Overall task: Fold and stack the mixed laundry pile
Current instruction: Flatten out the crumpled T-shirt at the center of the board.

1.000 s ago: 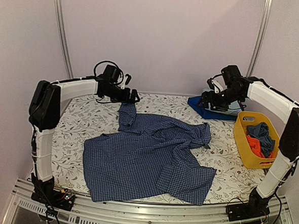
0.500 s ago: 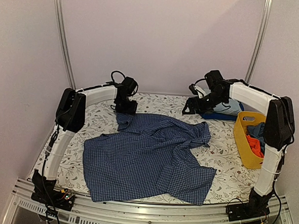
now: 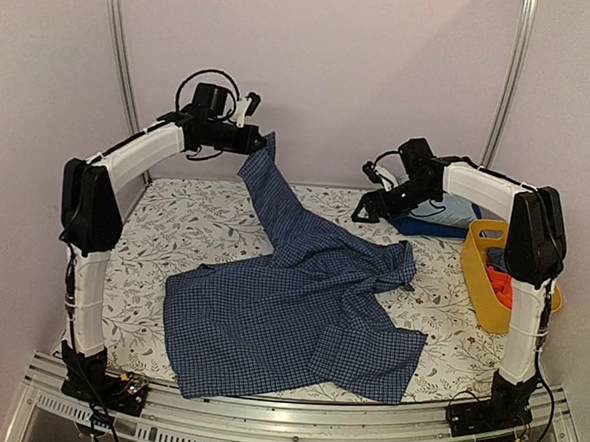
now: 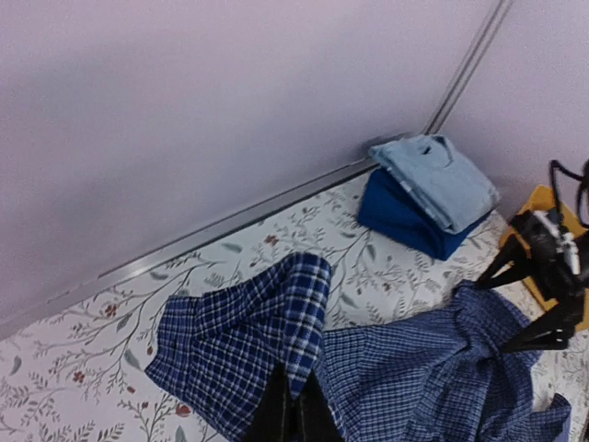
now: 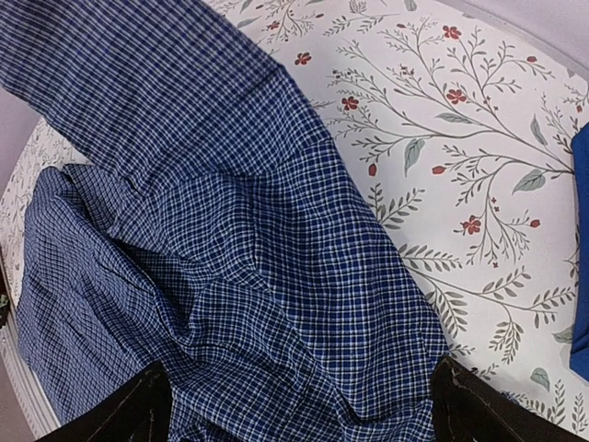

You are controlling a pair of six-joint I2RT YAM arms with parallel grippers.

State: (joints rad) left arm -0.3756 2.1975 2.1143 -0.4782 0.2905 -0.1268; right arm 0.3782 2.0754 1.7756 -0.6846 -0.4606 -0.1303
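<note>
Your left end effector [image 3: 255, 143] is clenched on one long end of the blue shirt [image 3: 299, 321] and holds it up high; the rest of the shirt lies spread on the bench [image 3: 164, 233]; your right end effector [image 3: 364, 211] is released and holds nothing, just above the shirt's far edge; I think you should pinch that edge, then pull gently both ways so the cloth goes flat. Count: one shirt; two folded clothes [image 4: 433, 184] stacked at the back; one yellow basket [image 3: 478, 262].
</note>
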